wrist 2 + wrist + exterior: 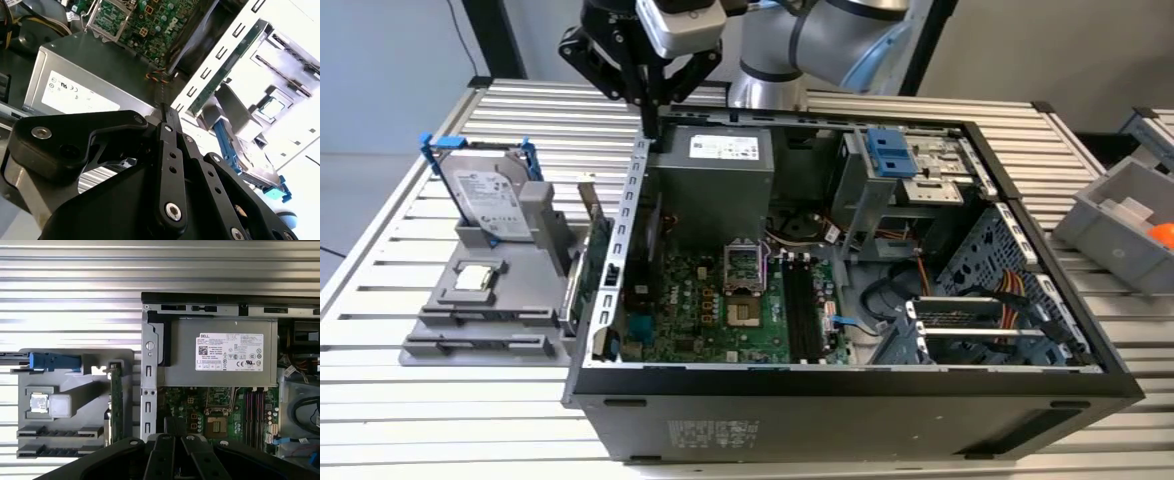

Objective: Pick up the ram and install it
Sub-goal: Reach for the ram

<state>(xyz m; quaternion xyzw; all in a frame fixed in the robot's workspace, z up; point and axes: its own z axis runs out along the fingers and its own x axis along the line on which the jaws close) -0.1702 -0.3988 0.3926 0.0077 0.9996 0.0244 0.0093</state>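
Toward the exterior view's left of the black gripper (pixel 650 118), jaws pressed together empty, the thin dark-grey ram stick (pixel 487 319) apparently lay slotted in a grey plastic holder (pixel 447 300).

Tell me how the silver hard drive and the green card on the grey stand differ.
The hard drive is a silver block in a blue frame; the green card is a thin bare board. The green card stands beside the computer case; the hard drive farther off. Both stand on edge in the grey stand.
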